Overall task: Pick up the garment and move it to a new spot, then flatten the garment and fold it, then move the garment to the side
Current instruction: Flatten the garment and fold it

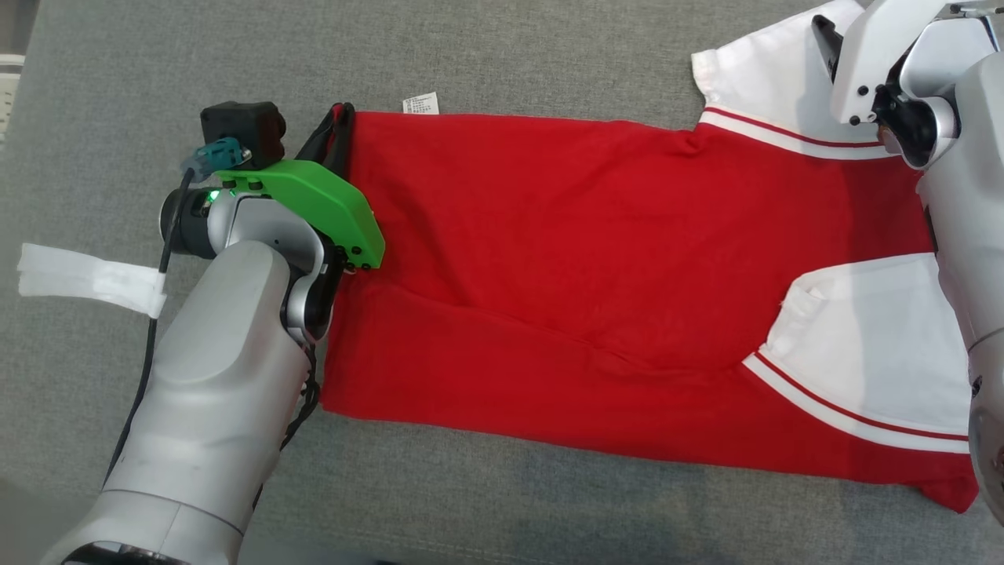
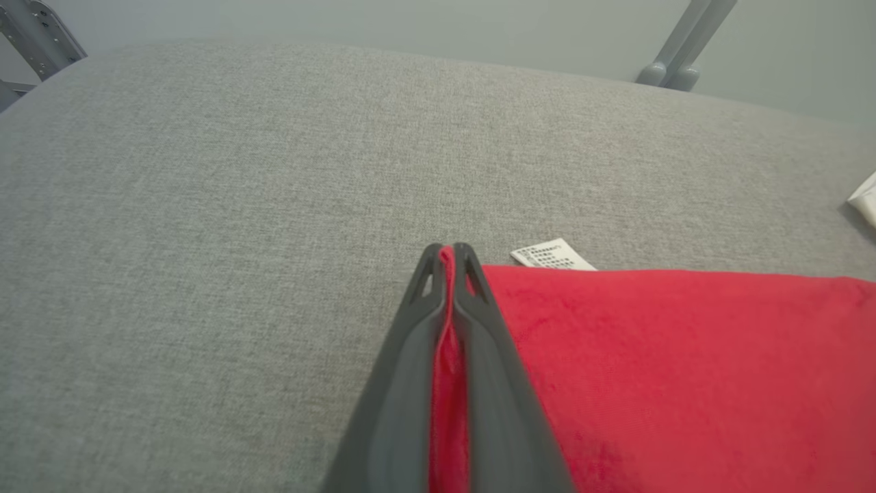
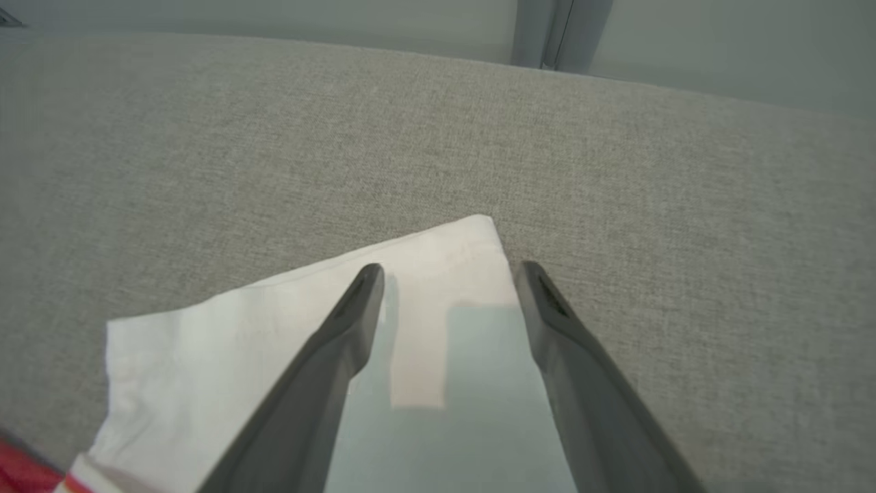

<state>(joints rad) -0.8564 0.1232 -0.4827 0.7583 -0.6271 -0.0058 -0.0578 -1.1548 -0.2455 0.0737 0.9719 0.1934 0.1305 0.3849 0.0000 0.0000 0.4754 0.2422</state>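
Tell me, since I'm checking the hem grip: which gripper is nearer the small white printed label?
Left. The left gripper is clamped on the red fabric garment beside the small white printed label; the right gripper hangs open over its white sleeve, far off.

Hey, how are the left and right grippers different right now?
The left gripper is shut; the right gripper is open. The left pinches the garment at its red hem corner; the right holds nothing, poised over a white sleeve. Both have long dark fingers over the grey surface.
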